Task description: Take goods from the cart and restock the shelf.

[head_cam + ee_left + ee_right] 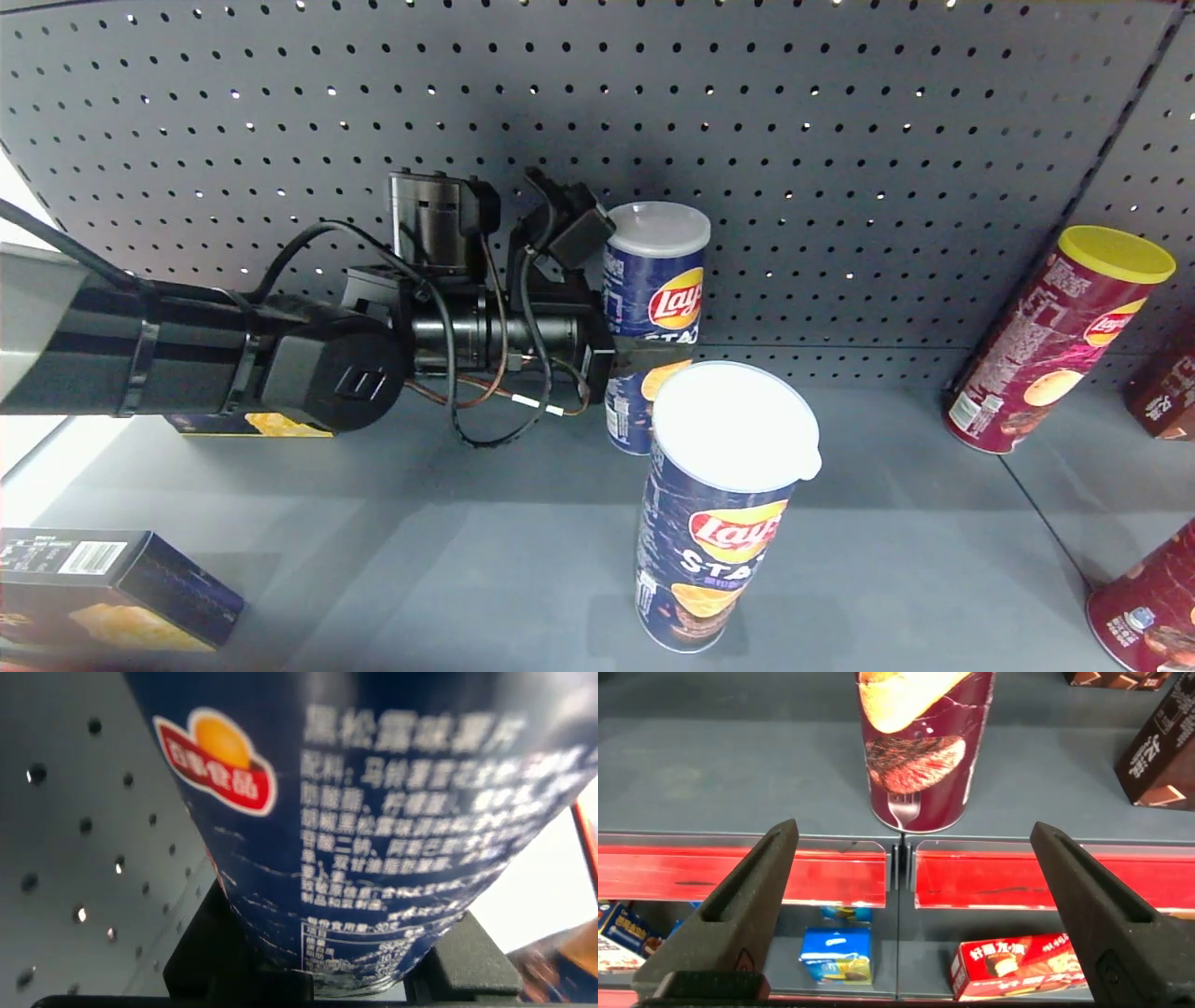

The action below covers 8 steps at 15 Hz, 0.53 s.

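Two blue cans share the grey shelf: the front can stands free, and the held can is upright behind it, close to the pegboard. My left gripper is clamped around its middle. I judge it light, thin-walled and slick, so a gentle mid-body hold suits. My right gripper hangs spread, grasping nothing.
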### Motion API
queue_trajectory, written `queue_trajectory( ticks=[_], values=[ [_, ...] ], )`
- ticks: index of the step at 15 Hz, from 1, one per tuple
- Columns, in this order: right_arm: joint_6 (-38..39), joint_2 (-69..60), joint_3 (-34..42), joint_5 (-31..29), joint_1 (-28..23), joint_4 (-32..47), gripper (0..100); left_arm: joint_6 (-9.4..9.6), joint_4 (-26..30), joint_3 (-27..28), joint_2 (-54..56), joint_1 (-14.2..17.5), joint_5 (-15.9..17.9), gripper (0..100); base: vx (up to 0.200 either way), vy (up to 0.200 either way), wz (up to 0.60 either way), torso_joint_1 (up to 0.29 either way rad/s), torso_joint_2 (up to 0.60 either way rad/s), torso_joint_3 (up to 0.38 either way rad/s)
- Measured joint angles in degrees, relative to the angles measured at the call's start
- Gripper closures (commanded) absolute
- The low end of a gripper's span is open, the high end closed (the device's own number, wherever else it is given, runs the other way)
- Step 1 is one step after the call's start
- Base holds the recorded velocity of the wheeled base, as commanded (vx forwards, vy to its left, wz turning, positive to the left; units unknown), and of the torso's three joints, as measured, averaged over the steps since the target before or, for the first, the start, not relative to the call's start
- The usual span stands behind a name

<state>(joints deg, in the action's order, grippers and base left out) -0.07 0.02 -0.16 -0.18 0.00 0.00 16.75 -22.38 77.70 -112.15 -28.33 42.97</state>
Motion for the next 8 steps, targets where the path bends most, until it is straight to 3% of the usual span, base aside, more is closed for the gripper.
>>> queue_trajectory(
  ticks=[8],
  values=[
    [0.0, 0.0, 0.0, 0.0, 0.0, 0.0, 0, 0.05, -2.7, 1.7, -3.7, -0.3, 0.0, 100, 0.0, 0.0, 0.0, 0.0, 0.0, 0.0]
  ],
)
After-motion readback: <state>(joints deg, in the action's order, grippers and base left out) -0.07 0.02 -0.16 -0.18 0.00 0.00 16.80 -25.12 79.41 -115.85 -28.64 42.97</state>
